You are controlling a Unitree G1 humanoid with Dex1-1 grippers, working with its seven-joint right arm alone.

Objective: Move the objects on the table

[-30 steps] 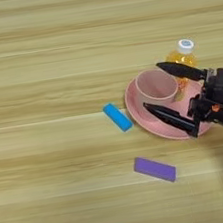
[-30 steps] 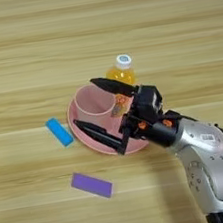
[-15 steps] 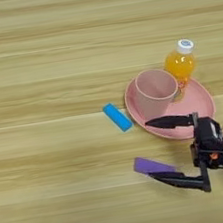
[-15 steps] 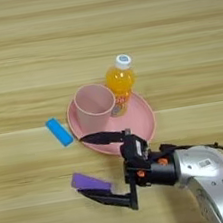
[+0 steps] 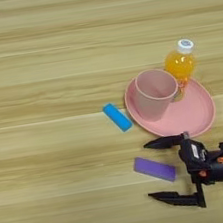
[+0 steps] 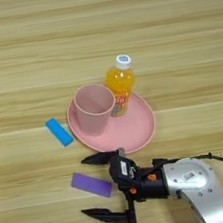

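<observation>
A flat purple block lies on the wooden table, and my right gripper stands open around its right end, one black finger above it and one below. Up and to the right, a pale pink cup stands upright on the left part of a round pink plate. The orange-juice bottle with a white cap stands at the plate's far rim. A small bright blue block lies just left of the plate. The silver forearm comes in from the lower right.
The purple block and the blue block are about a block's length apart. The pink plate sits just above the gripper's upper finger.
The gripper has left the plate and cup, moved down toward the near edge and then left, and now straddles the purple block's right end. Cup, plate, bottle and blocks have stayed put.
</observation>
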